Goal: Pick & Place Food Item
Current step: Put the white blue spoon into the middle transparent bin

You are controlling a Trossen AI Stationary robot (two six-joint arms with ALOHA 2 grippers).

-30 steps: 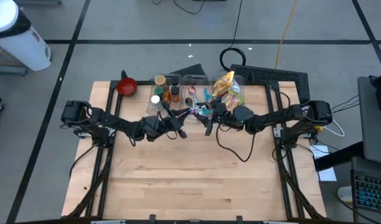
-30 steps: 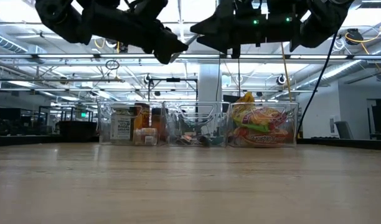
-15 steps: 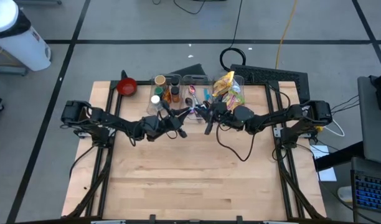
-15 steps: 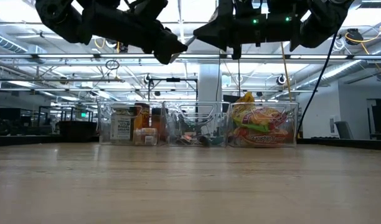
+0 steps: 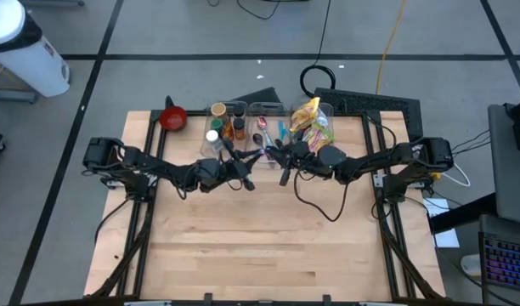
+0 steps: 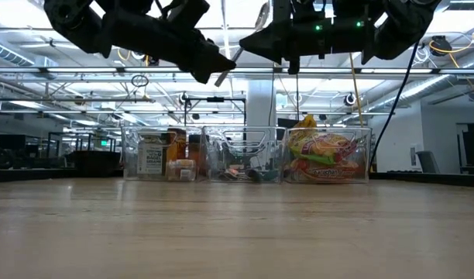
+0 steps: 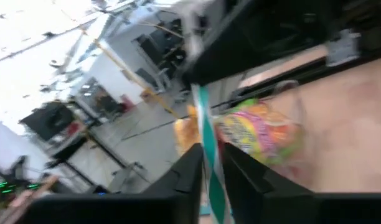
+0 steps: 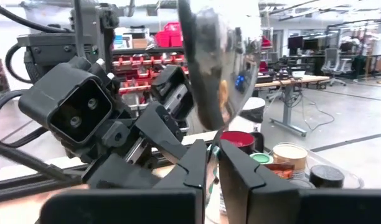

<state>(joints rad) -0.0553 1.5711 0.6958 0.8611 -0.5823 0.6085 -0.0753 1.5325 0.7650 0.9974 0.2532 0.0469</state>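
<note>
The spoon (image 8: 220, 62) is held clear of the table (image 5: 260, 246), above its far middle, just in front of the row of clear bins (image 6: 207, 155). Its bowl is plainly visible: polished metal, oval, mirror-bright, standing upright past the right gripper (image 8: 210, 155). Its stem drops between the right gripper's two dark fingers and on to the left gripper, with the fingers clamped on it.

The left gripper (image 7: 212, 158) faces the right one at close range, also raised off the table. Its fingers are pinched on a thin, flat teal strip (image 7: 206, 137). That strip runs up to the dark body of the right arm and is cut off behind it, but it is the spoon's own handle (the left wrist view is blurred).

In the low view both arms are cropped by the upper edge, and the pale spoon bowl and the handle show.

The bins are transparent, straight-walled plastic. The one nearest the right arm holds crinkled, glossy snack bags (image 6: 326, 155) in yellow, green and orange. The one at the other end holds labelled jars (image 6: 152, 155). A red bowl (image 5: 173, 117) stands just beside that end.
</note>
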